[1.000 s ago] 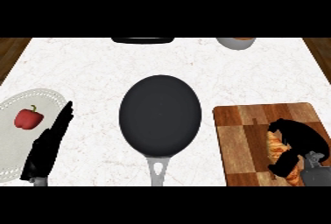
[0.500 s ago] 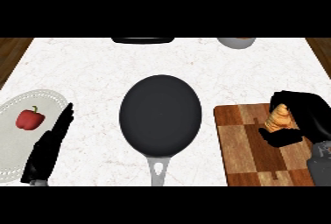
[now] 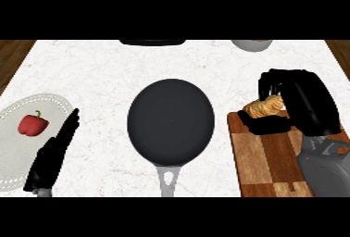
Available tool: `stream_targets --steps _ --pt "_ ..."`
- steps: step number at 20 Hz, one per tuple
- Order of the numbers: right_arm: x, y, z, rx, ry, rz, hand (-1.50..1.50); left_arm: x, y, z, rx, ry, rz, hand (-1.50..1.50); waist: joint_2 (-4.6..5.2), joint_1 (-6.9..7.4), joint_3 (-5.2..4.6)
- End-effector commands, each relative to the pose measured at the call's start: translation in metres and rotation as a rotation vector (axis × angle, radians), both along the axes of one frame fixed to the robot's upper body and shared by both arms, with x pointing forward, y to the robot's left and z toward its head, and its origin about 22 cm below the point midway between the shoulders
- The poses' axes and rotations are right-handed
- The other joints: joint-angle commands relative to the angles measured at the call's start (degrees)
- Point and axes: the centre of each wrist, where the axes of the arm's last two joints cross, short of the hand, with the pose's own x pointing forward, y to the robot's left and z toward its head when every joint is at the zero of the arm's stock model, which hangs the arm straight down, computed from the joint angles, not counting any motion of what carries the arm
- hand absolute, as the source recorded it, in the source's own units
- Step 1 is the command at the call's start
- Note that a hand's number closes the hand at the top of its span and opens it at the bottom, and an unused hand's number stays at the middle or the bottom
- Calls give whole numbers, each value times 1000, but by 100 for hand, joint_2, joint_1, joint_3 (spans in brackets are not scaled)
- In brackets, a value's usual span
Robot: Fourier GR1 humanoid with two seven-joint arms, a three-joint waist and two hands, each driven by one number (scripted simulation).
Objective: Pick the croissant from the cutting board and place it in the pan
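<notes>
White marble-veined counter [image 3: 96, 69] under you, wood floor at the far corners. Your right hand [image 3: 301, 99] has its black fingers curled round the golden, ridged croissant [image 3: 265, 107], held at the far end of the striped wooden cutting board [image 3: 263, 157]. The oval black pan [image 3: 171, 121], metal handle toward you, lies just left, bare marble between. Your left hand [image 3: 56, 152], fingers straight together, rests beside the pale lacy plate [image 3: 17, 152] with a red bell pepper [image 3: 33, 124].
</notes>
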Motion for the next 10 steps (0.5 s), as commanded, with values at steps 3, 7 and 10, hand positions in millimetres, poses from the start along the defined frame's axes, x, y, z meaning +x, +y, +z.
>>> stream_targets --steps 3,7,10 --pt "31 81 25 103 40 102 150 -3 -7 5 -6 -7 -9 0 16 94 0" --pt "53 118 -7 164 112 108 150 7 4 2 -2 -2 -15 0 37 87 1" --pt "65 144 -10 182 167 108 150 8 -12 6 5 -31 -23 0 46 187 1"
